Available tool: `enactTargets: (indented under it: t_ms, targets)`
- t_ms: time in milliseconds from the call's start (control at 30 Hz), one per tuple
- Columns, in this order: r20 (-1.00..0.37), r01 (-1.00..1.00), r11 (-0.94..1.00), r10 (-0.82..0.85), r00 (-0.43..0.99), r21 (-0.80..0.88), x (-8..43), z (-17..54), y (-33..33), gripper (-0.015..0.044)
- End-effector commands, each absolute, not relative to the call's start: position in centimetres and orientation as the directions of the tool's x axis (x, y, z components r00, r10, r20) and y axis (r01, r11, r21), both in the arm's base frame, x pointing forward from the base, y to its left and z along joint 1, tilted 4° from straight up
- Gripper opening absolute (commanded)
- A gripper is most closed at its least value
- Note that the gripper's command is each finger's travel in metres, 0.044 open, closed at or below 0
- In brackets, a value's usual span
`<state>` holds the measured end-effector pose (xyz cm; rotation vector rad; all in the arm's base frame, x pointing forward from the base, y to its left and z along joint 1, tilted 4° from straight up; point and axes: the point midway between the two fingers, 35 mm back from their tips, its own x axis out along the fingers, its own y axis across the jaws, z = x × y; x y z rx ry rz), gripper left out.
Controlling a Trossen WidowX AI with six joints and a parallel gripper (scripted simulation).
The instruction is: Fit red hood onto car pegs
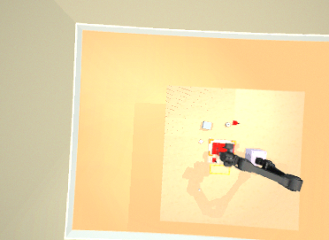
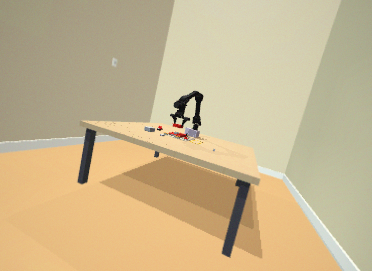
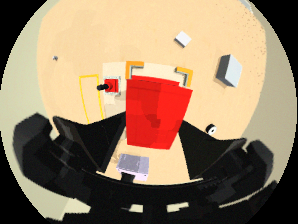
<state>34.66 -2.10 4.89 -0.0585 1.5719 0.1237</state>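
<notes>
The red hood [image 3: 155, 112] [image 2: 177, 125] is held level, or nearly so, between the fingers of my gripper [image 3: 153, 117] [image 2: 179, 122], which is shut on it. In the exterior view the hood hangs above the red chassis [image 2: 178, 135], with a gap between them. In the wrist view the hood covers nearly all of the chassis; two orange corner brackets [image 3: 185, 71] of the jig show past its far edge. The pegs, the engine block and the hood's holes cannot be made out. In the top view the arm covers part of the jig area.
A small red part with a black knob [image 3: 111, 86] sits next to the jig, beside a yellow outline [image 3: 89, 76] [image 1: 219, 174]. A grey block [image 3: 230, 71] [image 1: 206, 125], a small white block [image 3: 183, 38], a wheel [image 3: 211, 129] [image 1: 228, 124] and a lavender box [image 3: 133, 165] [image 1: 254, 155] stand around.
</notes>
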Motion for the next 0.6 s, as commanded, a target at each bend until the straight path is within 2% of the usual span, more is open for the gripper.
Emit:
enactTargets:
  t_ms: [0,567]
  targets:
    - [-0.999,-0.121,0.992,0.040,-0.021,0.043,34.4,2.6,-2.1,0.0000]
    - [-0.999,-0.121,0.992,0.040,-0.021,0.043,34.4,0.8,-2.0,0.0000]
